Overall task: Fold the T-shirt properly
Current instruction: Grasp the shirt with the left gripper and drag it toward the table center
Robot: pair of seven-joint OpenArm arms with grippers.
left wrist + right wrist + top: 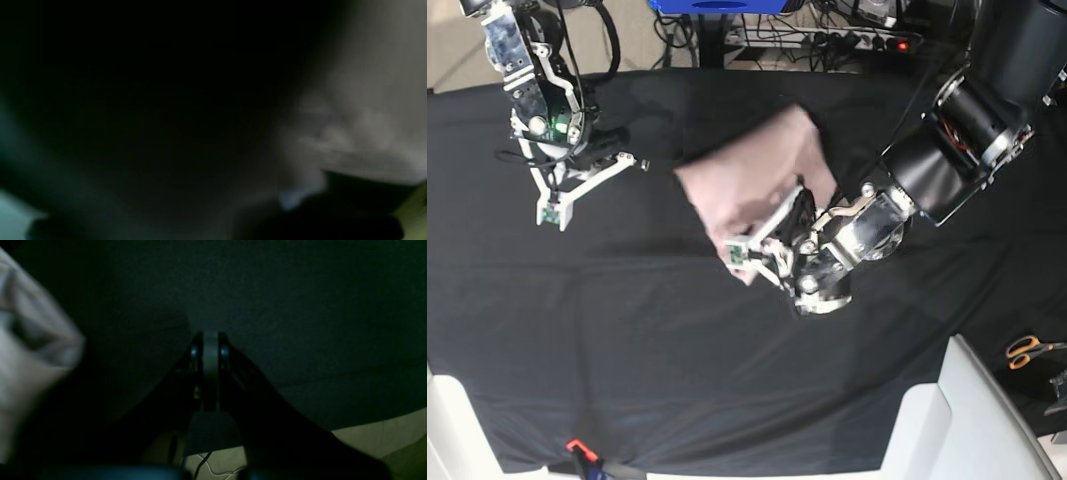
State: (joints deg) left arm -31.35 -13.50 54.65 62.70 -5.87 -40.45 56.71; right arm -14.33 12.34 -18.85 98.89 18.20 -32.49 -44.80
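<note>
Item one, your task piece: the pale pink, soft, wrinkled cotton T-shirt, bunched into a rough slab on the black-clothed tabletop, around the middle and nearer the far edge. Its long axis runs diagonally, from the far edge side down toward your left gripper; neck and hem cannot be told apart.

Item two: left gripper, at the shirt's near lower end, touching the cloth. Its jaws look nearly together on the pink fabric, though the left wrist view is too blurred to confirm the pinch.

Item three: your right gripper, well apart from the shirt near the tabletop's far corner, jaws pressed together on nothing, above bare black cloth.

Item four: orange-handled scissors, on the tabletop's black cloth.
</note>
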